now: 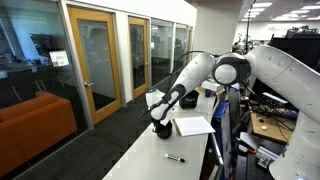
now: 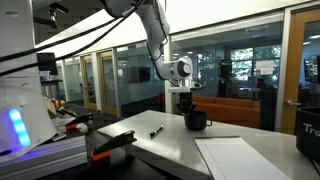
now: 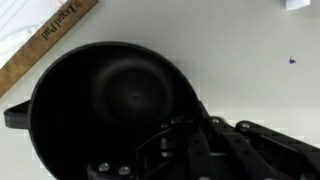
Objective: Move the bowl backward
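Note:
The small black bowl [image 3: 110, 95] fills the wrist view, seen from above, with nothing in it. It stands on the white table in both exterior views [image 1: 161, 129] [image 2: 196, 121]. My gripper [image 3: 185, 135] is at the bowl's rim, one finger inside and one outside, and looks shut on the rim. In both exterior views the gripper [image 1: 163, 118] [image 2: 187, 108] points straight down onto the bowl. The contact itself is dark and hard to make out.
A black marker [image 1: 174, 158] [image 2: 157, 130] lies on the table. A white sheet of paper [image 1: 193, 125] [image 2: 240, 155] lies beside the bowl. The paper's brown top edge [image 3: 45, 45] lies close to the bowl. A larger black container [image 2: 311, 125] stands at the table's edge.

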Motion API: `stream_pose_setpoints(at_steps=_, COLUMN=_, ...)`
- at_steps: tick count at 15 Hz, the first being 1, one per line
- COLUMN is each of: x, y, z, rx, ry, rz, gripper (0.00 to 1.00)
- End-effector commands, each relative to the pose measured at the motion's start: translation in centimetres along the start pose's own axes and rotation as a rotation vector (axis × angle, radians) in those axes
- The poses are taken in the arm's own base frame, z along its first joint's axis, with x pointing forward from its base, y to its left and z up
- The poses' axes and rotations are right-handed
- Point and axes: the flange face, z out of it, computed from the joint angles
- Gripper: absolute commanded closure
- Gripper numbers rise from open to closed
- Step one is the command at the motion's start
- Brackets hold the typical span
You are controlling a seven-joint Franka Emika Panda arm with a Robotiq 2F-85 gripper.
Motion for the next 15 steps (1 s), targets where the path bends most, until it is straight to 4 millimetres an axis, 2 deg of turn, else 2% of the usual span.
stream_pose_setpoints(at_steps=1, x=0.5, y=-0.1, z=-0.1, rx=0.002, ry=-0.008, rz=0.021, gripper=0.99)
stream_pose_setpoints(at_steps=2, x=0.5, y=-0.1, z=-0.1, rx=0.001, ry=-0.013, rz=0.023, gripper=0.94)
stream_pose_setpoints(at_steps=3, x=0.5, y=0.0, z=-0.1, rx=0.001, ry=-0.013, rz=0.025, gripper=0.70)
stream_pose_setpoints(at_steps=5, x=0.4, y=0.0, z=-0.2, rx=0.000, ry=-0.015, rz=0.030, gripper=0.67)
stream_pose_setpoints(at_steps=10, x=0.6, y=0.3, z=-1.2, rx=0.000, ry=0.004, rz=0.034, gripper=0.32)
stream_pose_setpoints(at_steps=14, x=1.0, y=1.2, z=-4.4, rx=-0.003, ry=0.041, rz=0.048, gripper=0.04)
stream_pose_setpoints(at_steps=15, x=1.0, y=1.6, z=-5.8, rx=-0.009, ry=0.048, rz=0.060, gripper=0.01)
